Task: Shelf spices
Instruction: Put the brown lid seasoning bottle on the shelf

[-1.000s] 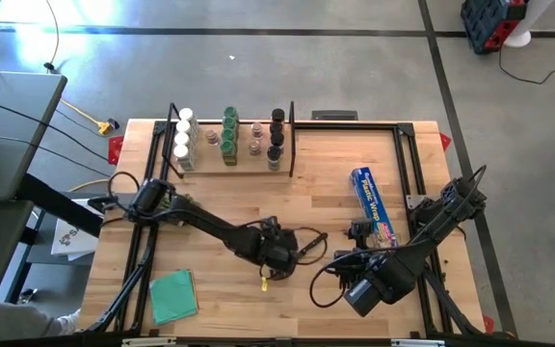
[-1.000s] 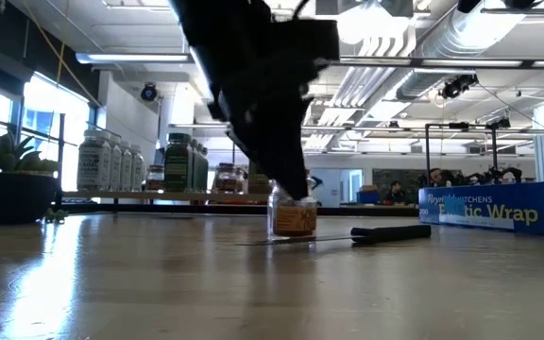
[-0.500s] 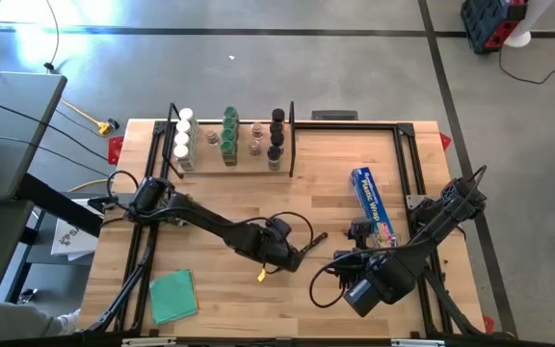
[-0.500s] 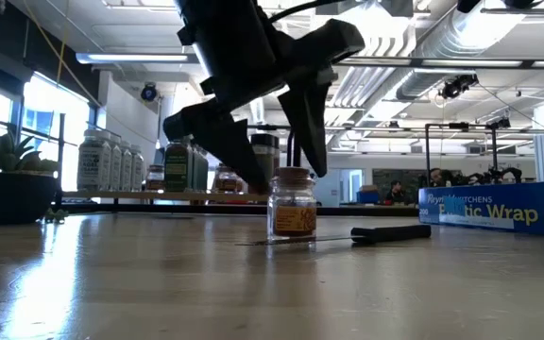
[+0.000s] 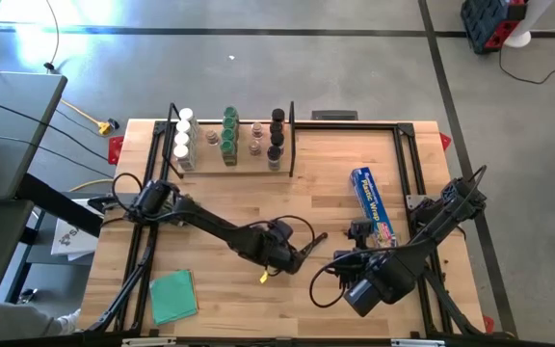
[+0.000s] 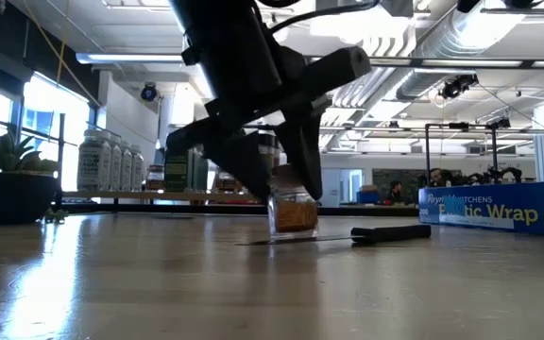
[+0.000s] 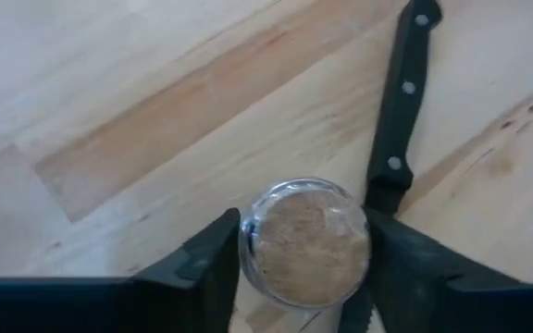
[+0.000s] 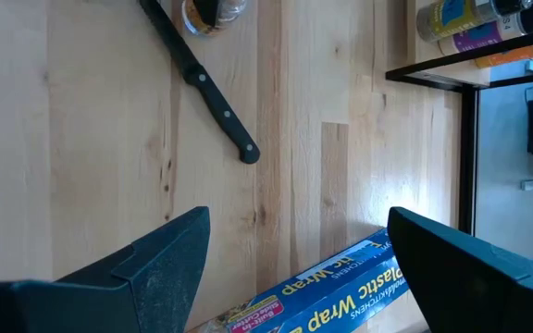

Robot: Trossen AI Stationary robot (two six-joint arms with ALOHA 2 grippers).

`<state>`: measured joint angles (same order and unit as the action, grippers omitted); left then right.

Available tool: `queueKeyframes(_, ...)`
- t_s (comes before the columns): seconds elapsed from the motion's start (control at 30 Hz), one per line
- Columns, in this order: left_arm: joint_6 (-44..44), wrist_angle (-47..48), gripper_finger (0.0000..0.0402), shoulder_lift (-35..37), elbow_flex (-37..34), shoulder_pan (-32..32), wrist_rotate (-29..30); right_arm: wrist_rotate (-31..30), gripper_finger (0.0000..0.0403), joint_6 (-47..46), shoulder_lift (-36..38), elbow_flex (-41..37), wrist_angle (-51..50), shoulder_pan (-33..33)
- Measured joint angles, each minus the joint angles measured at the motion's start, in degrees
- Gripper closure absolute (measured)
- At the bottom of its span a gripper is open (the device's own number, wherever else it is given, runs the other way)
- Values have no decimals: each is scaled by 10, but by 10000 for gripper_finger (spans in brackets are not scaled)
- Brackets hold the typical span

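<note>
Left gripper [image 7: 303,254] jaws straddling the cork-topped spice jar [image 7: 305,242] mid-counter [image 5: 210,193], pinching in, grip not confirmed yet. Right gripper [image 8: 299,254] parked wide open nearby. Could easily tip the jar or nudge the knife [image 7: 401,102] lying right beside it

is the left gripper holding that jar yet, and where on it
The left gripper has its fingers on opposite sides of the clear spice jar, near its top. Whether the grip is firm cannot be told. The right gripper holds nothing.
</note>
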<state>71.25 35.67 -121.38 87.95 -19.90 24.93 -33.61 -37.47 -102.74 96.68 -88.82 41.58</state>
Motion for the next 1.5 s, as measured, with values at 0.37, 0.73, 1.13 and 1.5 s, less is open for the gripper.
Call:
queueKeyframes(0.37,-342,10,236,5,2,32,-62,0,77,3,0,0,0,0)
queueKeyframes(0.73,-677,-9,214,5,1,44,-83,0,77,2,0,0,1,4)
queueKeyframes(1.13,-468,85,80,1,34,41,-63,0,77,0,0,0,3,3)
queueKeyframes(1.5,-212,112,77,2,60,37,-71,0,77,0,0,0,5,3)
